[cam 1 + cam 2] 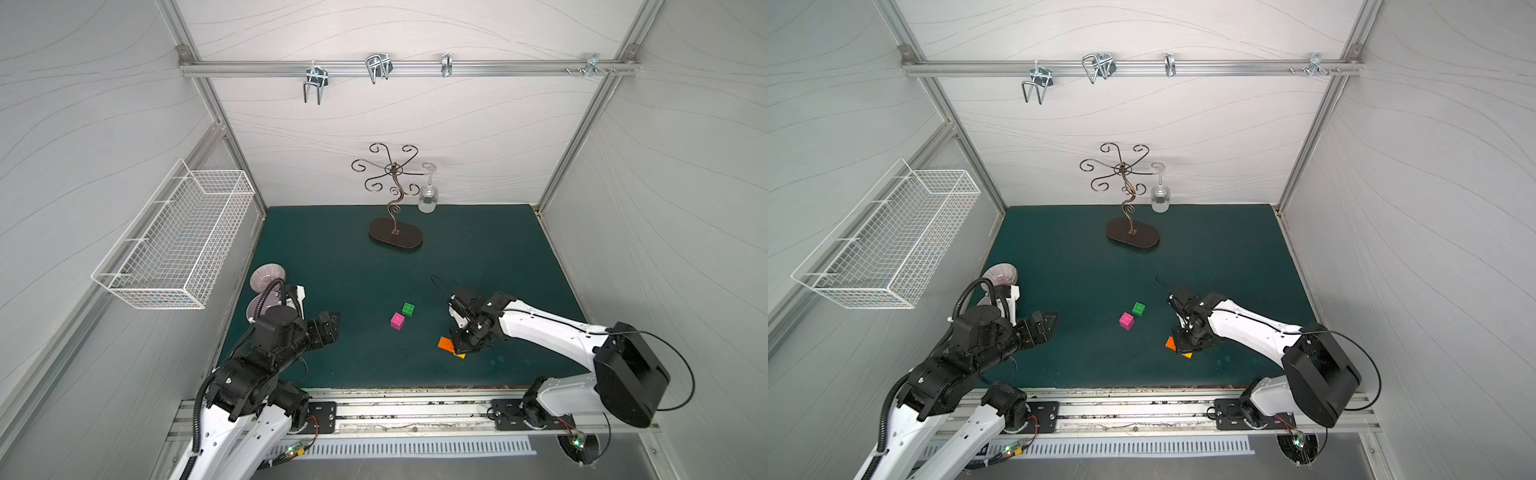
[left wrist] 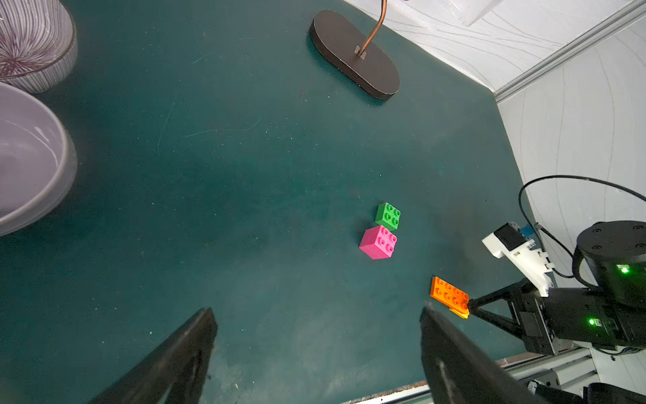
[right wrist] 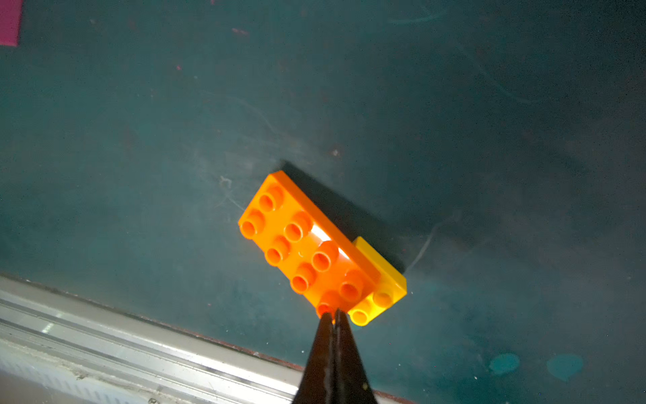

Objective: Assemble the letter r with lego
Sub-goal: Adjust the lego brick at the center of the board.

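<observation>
Your right claw (image 3: 335, 316) was closed tight, its two fingers pressed together with nothing visible between them. Their tips touched the end stud of the orange brick (image 3: 300, 245). That longer brick lay studs up across the yellow brick (image 3: 381, 297), which jutted out from under the end nearest the claw. The pair sat close to the front edge of the worktop (image 1: 332, 257), right of its middle. You could not tell from the wrist view whether the tips pinched the stud or only pressed against it. Nearer the middle of the worktop, well apart from that pair, the pink brick (image 1: 397, 321) and the green brick (image 1: 408, 308) stood just beside each other, studs up. The pink one was the closer to the front edge. Your left claw (image 2: 316, 311) was spread wide and held nothing. It hung over the left part of the worktop with its tips pointing toward the bricks. Two purple bowls (image 2: 52, 168) sat by the left edge beside that arm. At the far edge stood a curled metal stand (image 1: 395, 239) with a wine glass (image 1: 428, 197) hanging from it.
</observation>
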Motion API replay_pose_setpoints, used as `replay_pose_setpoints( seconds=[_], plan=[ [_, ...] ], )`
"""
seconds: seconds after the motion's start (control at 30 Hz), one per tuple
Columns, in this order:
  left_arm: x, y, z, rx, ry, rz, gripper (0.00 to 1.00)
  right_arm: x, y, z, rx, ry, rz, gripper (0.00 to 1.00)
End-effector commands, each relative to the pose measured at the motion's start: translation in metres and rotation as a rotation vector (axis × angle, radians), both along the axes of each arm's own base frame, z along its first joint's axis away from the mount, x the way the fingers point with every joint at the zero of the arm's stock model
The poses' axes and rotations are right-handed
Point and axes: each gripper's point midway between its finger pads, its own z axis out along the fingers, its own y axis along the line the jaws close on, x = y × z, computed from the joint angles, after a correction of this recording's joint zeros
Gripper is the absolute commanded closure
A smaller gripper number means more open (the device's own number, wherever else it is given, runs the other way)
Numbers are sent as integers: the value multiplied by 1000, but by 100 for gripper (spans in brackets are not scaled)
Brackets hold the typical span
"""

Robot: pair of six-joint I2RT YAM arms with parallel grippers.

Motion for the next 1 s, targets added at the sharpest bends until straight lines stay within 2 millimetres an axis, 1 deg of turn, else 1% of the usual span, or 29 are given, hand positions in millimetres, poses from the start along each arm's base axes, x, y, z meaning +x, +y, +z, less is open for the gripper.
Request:
replay_pose_setpoints(
  seconds=[0.0, 0.2, 0.47, 0.6, 0.8, 0.97],
  plan=[
    [4, 1, 10, -12, -37, 19, 6, 2, 0, -3, -7, -4, 14, 100],
    [4, 1, 9, -10, -33, 17, 6, 4, -3, -3, -22, -11, 13, 100],
    [4, 1, 8, -7, -31, 18, 6, -4, -17, -20, -82, 22, -5, 100],
    [4, 1, 8, -8, -31, 19, 6, -6, -20, -22, -95, 31, -26, 100],
    [4, 0, 8, -6, -28, 16, 6, -10, -30, -30, -162, 64, -60, 100],
    [4, 1, 8, -7, -29, 18, 6, -11, -35, -33, -196, 78, -70, 100]
  ],
)
